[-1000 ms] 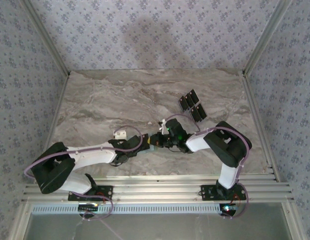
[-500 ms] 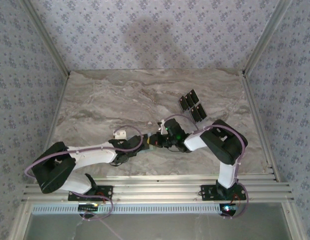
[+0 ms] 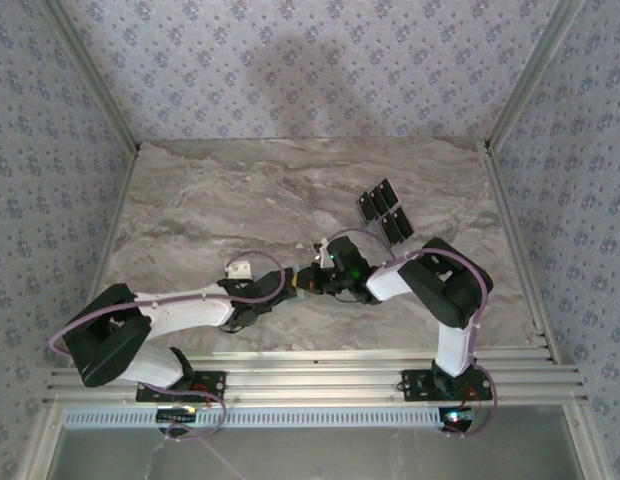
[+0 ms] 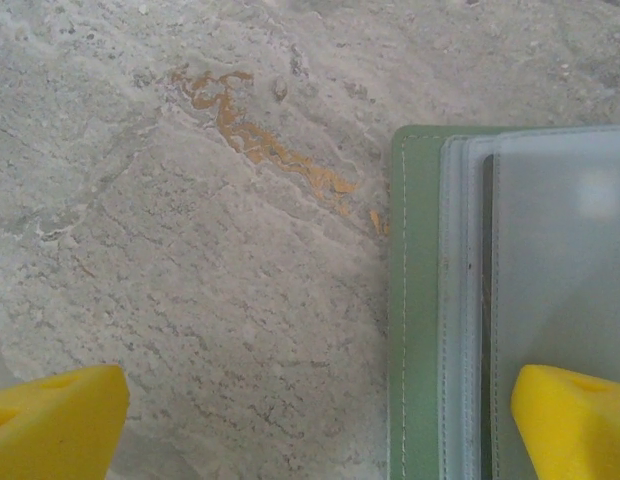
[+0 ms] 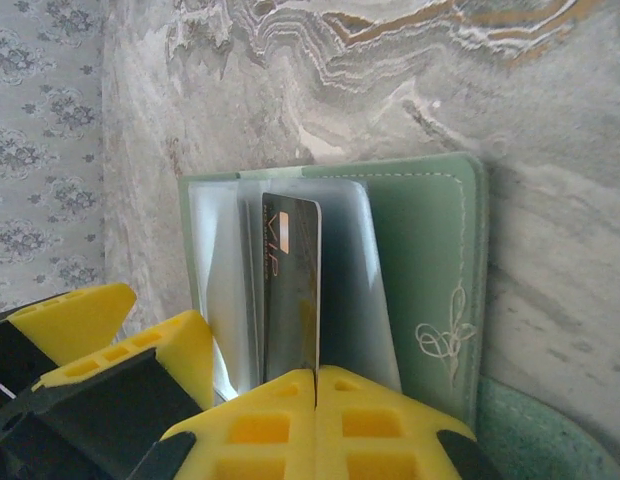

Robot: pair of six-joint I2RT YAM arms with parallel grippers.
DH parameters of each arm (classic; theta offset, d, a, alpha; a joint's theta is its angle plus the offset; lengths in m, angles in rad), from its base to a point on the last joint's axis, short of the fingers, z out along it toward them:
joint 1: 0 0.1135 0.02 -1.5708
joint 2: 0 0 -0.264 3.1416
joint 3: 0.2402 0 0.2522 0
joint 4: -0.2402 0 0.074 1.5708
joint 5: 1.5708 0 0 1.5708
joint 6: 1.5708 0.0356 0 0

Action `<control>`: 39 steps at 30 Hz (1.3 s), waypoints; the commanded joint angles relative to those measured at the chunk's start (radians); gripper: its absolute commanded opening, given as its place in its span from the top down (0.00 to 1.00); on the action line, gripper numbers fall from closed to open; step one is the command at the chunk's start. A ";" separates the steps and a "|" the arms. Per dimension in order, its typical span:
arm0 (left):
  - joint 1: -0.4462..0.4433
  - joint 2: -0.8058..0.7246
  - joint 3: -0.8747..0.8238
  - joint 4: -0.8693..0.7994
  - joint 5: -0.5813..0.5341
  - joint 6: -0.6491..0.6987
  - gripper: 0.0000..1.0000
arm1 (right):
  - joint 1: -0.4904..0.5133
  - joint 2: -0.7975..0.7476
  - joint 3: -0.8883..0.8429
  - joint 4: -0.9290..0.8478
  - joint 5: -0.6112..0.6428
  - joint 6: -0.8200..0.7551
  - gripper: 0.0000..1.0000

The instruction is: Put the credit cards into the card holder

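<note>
Right wrist view, nearest first: we count two yellow fingers of the right claw (image 5: 317, 395) at bottom centre. They are pressed flat together and pinch the lower edge of one black card (image 5: 290, 290). Pale letters running sideways up that card read "VIP"; the finer print below them is too small for us to read. The card stands partly inside a clear sleeve (image 5: 350, 280) of the one card holder (image 5: 430, 250). The holder lies open in mid-frame on the marble counter (image 5: 550, 130). Its sage-green cover carries a pale looped flourish at lower right, with no wording.

In the left wrist view, the left claw (image 4: 312, 425) is spread wide and grips nothing, with one yellow fingertip in each bottom corner. The right-hand tip sits over the holder's sleeves, the left-hand tip over bare counter. We make out at least two clear layers there, with a dark card edge between them and a stitched green border on their left.

In the top external view, two arms (image 3: 190, 310) reach up from the bottom edge, and their claws meet just below centre. Farther up, right of centre, lie the loose credit cards (image 3: 395, 224). They are black and, as best we can count, five, in close groups of three and two, well apart from the claws. Their markings are too small to read.
</note>
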 commanded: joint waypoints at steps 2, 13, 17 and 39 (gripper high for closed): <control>-0.001 0.000 0.002 -0.170 -0.031 -0.056 0.01 | 0.002 0.005 -0.003 -0.003 -0.007 0.011 1.00; 0.000 0.021 -0.002 -0.138 -0.014 -0.044 0.01 | 0.000 -0.039 0.007 -0.002 -0.026 0.015 1.00; 0.000 0.021 -0.006 -0.138 -0.012 -0.041 0.01 | 0.006 -0.066 0.022 -0.014 -0.031 0.014 1.00; -0.002 0.015 -0.019 -0.138 -0.012 -0.042 0.01 | 0.026 0.003 0.070 -0.009 -0.018 0.013 1.00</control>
